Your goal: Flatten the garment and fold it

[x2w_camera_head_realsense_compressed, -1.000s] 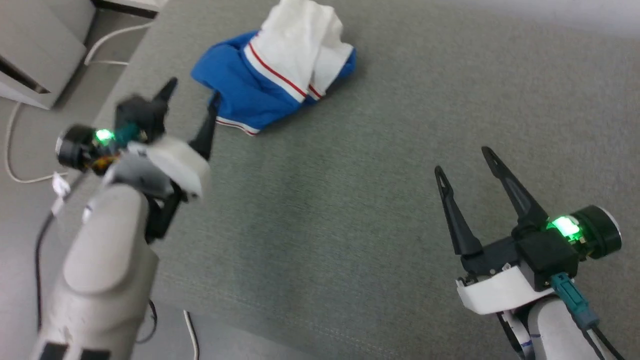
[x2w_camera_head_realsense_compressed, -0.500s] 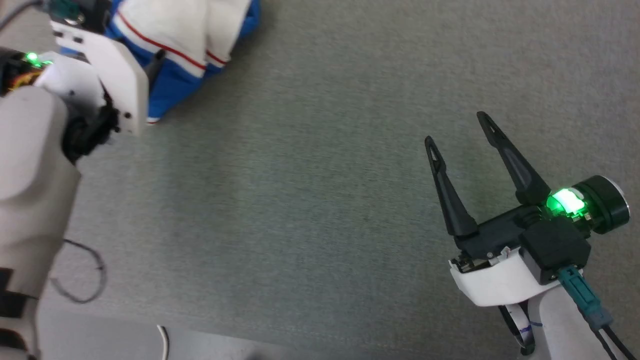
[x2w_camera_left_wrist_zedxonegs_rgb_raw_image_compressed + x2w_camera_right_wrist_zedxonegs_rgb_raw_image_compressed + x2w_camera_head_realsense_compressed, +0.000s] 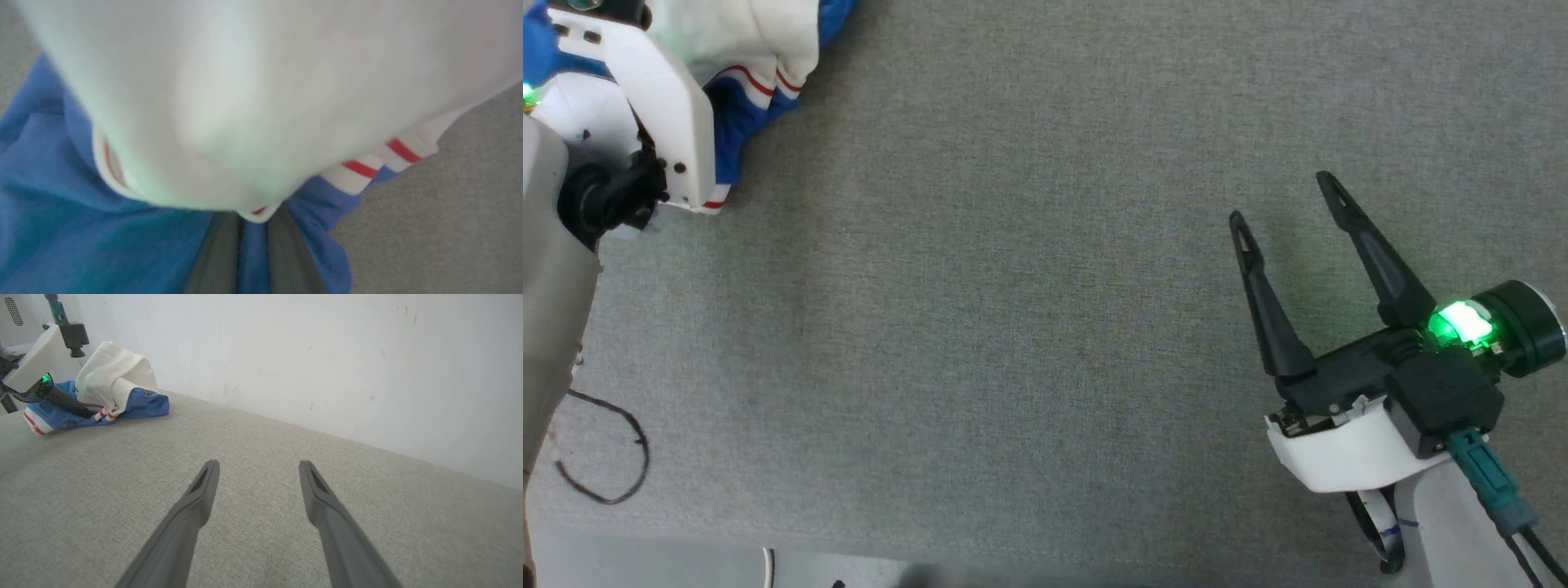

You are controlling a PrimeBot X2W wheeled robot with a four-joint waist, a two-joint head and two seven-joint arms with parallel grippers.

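Note:
The garment [image 3: 737,131] lies crumpled at the table's far left corner, blue with white sleeves bunched on top and red-and-white trim. In the head view my left wrist housing [image 3: 654,98] covers part of it and hides the fingers. In the left wrist view my left gripper [image 3: 253,228] has its two dark fingers close together with a fold of the blue garment [image 3: 81,228] pinched between them, under a white sleeve. The right wrist view shows the garment [image 3: 118,379] with a left finger [image 3: 69,402] reaching into it. My right gripper [image 3: 1281,198] [image 3: 259,463] hovers open over bare table, far right.
The grey fabric table top [image 3: 1013,286] stretches between both arms. Its front edge [image 3: 866,563] runs along the bottom of the head view. A black cable loop [image 3: 609,461] lies at the lower left. A white wall [image 3: 327,355] stands behind the table.
The head camera has swung, shifting the whole picture. My left gripper reached onto the garment with open fingers and has closed on its blue fabric. The right gripper stays open.

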